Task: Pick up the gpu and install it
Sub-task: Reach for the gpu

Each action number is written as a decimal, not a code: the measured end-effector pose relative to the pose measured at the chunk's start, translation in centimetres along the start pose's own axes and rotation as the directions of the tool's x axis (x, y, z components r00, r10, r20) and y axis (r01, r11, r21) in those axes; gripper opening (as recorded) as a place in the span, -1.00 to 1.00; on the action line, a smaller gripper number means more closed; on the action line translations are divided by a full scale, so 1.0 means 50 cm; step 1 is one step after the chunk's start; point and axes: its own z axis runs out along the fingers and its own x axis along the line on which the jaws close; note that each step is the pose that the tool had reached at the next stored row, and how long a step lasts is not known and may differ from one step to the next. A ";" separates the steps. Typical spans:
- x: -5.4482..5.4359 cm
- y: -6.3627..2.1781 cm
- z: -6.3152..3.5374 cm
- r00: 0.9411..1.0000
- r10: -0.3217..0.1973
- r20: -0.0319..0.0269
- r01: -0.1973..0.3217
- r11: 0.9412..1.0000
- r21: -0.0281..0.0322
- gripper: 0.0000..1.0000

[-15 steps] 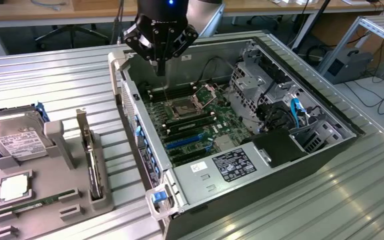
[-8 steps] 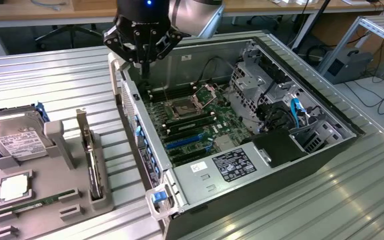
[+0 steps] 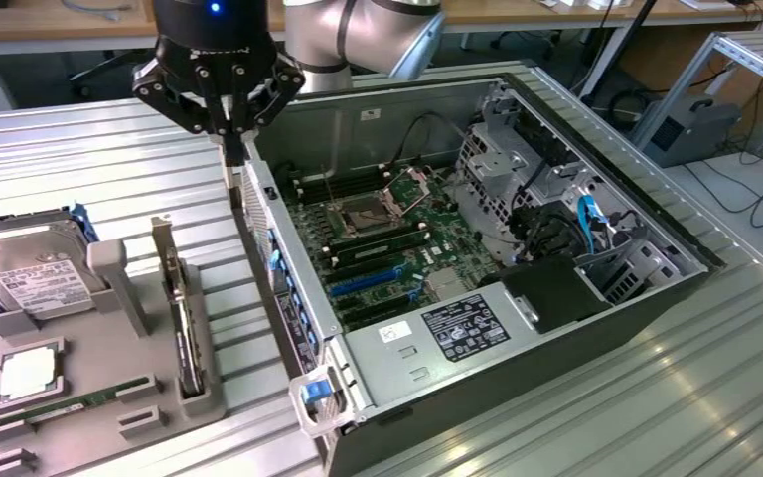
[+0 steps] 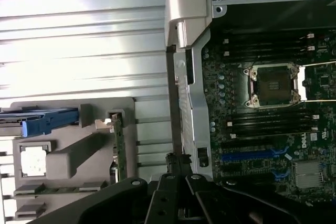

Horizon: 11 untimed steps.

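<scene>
One wide ribbed metal surface (image 3: 90,159) carries everything here. The biggest thing on it is an open computer case (image 3: 355,109), which lies on its side at the exterior view's right, so that the green motherboard (image 3: 408,253) faces up. The processor socket (image 3: 362,214) on the board is open and has no cooler on it. At the exterior view's left, just beside the case, there is a flat grey holder (image 3: 103,358) with several slots for parts. The robot arm comes down from the far side, and its black end effector (image 3: 231,159) hangs over the near-left wall of the case, above the gap between the case and the holder. Its fingers point down and are pressed together, with nothing between them; in the wrist view the end effector (image 4: 181,163) is seen above the edge of the case wall. On the holder, the silver hard drive (image 3: 24,273) with a white label rests at the far end. The gpu (image 3: 186,328) stands upright on its long edge in a slot on the side of the holder nearest to the case, with its shiny bracket at the far end; the end effector is well apart from it. A square processor (image 3: 27,376) lies flat in its pocket, and a narrow green memory stick (image 3: 57,407) lies near the front edge of the holder.
</scene>
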 end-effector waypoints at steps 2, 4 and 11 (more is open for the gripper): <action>0.009 -0.001 0.000 1.000 0.000 0.000 0.000 1.000 0.003 -0.79; 0.017 -0.001 0.000 1.000 0.000 0.000 0.000 1.000 0.006 -0.79; 0.070 -0.005 -0.001 1.000 -0.001 0.001 0.000 1.000 0.020 -0.79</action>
